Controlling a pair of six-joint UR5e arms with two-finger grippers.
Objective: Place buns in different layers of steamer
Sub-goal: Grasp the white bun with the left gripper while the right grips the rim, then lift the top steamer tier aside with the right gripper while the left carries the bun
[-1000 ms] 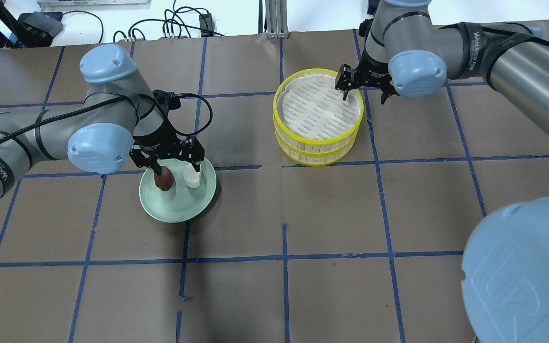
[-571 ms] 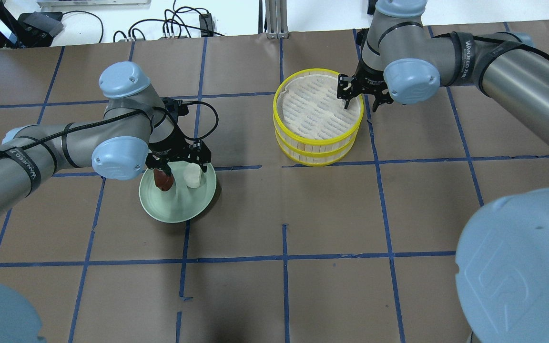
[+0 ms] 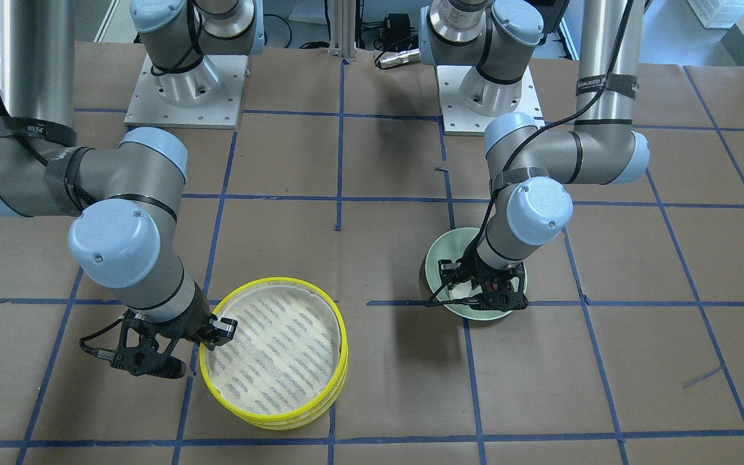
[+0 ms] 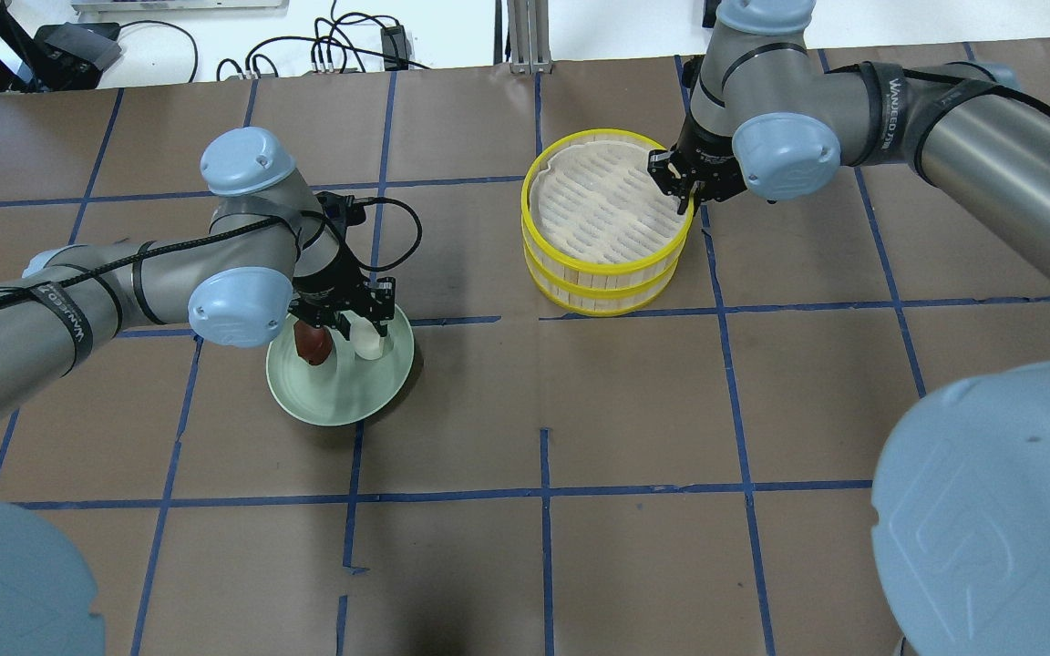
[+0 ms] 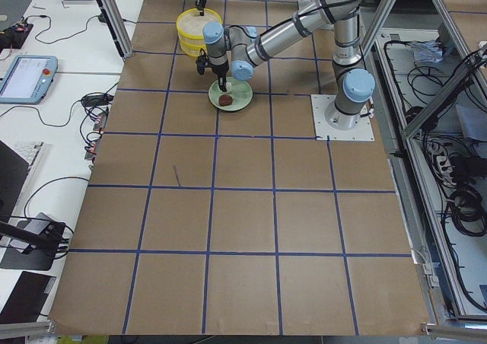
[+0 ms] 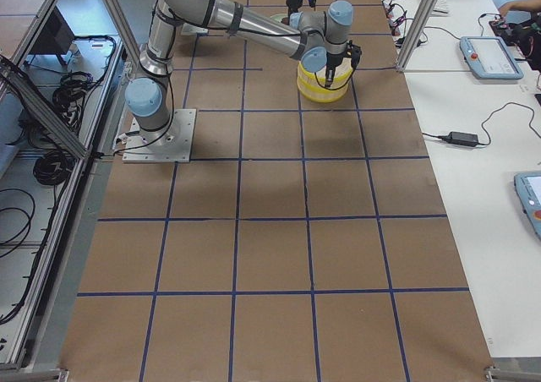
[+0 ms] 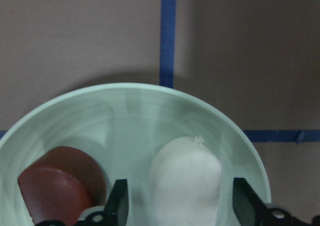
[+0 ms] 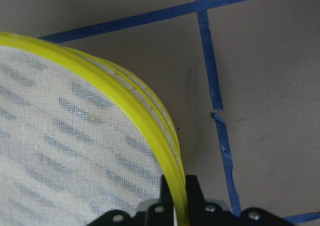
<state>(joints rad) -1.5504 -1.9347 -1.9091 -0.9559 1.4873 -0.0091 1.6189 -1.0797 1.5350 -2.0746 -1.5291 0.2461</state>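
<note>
The overhead camera looks down from behind the robot (image 3: 185,84) and the front one faces it; both share the steamer (image 4: 604,271) and plate (image 4: 343,401). The side cameras stand far off at the ends of the bench (image 5: 243,230). The wrist cameras look down from very near.

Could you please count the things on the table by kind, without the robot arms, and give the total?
Buns: 2 (white bun, brown bun)
Plate: 1
Steamer: 1 stack
Total: 4
</note>
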